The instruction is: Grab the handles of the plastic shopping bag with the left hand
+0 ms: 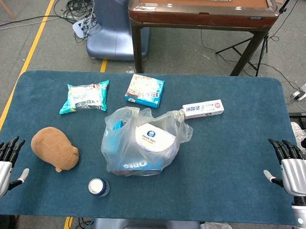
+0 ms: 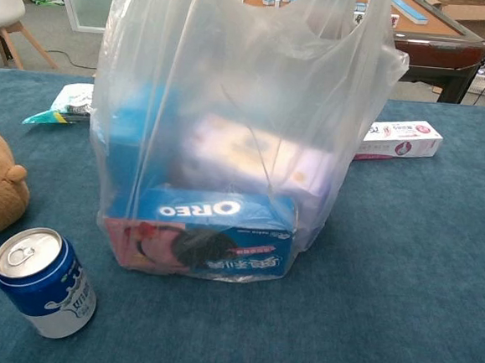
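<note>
**Operator:** Head view puts the clear, crinkled plastic shopping bag (image 1: 142, 144) at the middle of the frame, standing on the dark blue cloth-covered table (image 1: 227, 147). It is loaded: a white-and-lavender soft pack sits up top and a blue Oreo box (image 2: 209, 233) lies along the bottom.

**Spotter:** And your hands?

**Operator:** My left hand (image 1: 1, 167) is at the lower left edge, fingers straight and slightly apart, holding nothing. The right hand (image 1: 292, 169) is at the lower right edge, likewise apart and holding nothing. Both are well away from the bag.

**Spotter:** So which step?

**Operator:** I'd say the very start; the reach isn't begun. The handles (image 1: 143, 114) stand up at the bag's top, toward the upper middle.

**Spotter:** What does the move need?

**Operator:** Bringing the left hand in over the brown plush toy (image 1: 55, 149) and the blue-and-white drink can (image 1: 98, 187), then gathering both loops together before closing.
</note>
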You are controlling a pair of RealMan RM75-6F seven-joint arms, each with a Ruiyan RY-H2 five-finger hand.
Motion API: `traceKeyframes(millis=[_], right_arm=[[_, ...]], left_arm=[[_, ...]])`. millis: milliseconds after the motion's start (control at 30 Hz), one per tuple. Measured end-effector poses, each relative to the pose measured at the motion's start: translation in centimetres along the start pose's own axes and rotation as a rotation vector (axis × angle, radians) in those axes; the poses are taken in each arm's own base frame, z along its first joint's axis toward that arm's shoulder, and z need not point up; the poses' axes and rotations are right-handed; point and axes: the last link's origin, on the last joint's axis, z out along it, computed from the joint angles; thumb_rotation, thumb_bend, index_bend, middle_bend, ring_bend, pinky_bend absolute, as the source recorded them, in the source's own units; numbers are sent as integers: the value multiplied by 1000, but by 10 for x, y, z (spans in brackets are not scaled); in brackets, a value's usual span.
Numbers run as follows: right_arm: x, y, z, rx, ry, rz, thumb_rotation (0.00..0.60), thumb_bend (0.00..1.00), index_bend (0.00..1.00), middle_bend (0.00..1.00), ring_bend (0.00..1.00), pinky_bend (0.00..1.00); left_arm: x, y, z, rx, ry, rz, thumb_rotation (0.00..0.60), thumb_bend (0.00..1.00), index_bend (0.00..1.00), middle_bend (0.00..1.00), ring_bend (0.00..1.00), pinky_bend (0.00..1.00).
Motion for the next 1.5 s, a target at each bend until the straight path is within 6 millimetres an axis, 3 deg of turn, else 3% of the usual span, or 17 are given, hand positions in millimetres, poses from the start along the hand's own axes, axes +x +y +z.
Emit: traceKeyframes(millis=[333, 633, 933, 1200, 1267, 1367, 1500], right_arm=[[4, 0, -1, 12, 19, -3, 600, 130, 133, 212, 115, 211], [15, 1, 0, 20, 60, -17, 600, 130, 133, 212, 115, 211], [17, -1, 0, 25, 60, -20, 600, 129, 133, 212, 115, 211], [16, -1, 0, 24, 52, -22, 600, 130, 133, 212, 115, 211], [16, -1, 0, 22, 50, -23, 600, 130, 133, 212, 115, 211], [16, 0, -1, 19, 48, -24, 600, 129, 133, 212, 115, 211], [16, 1, -2, 14, 45, -24, 600, 129, 133, 212, 115, 211]], left_arm=[[4, 0, -1, -13, 2, -41, 600, 293, 70, 27, 88, 44], [33, 2, 10, -103, 33, -194, 600, 293, 70, 27, 88, 44], [71, 22, 35, -265, 25, -393, 600, 286, 66, 27, 86, 44], [95, 56, 62, -444, -89, -605, 598, 258, 76, 36, 86, 44], [100, 68, 71, -494, -132, -642, 545, 248, 80, 40, 86, 44], [104, 86, 84, -551, -190, -660, 379, 228, 89, 46, 86, 44], [109, 106, 96, -609, -243, -703, 337, 220, 112, 68, 97, 44]])
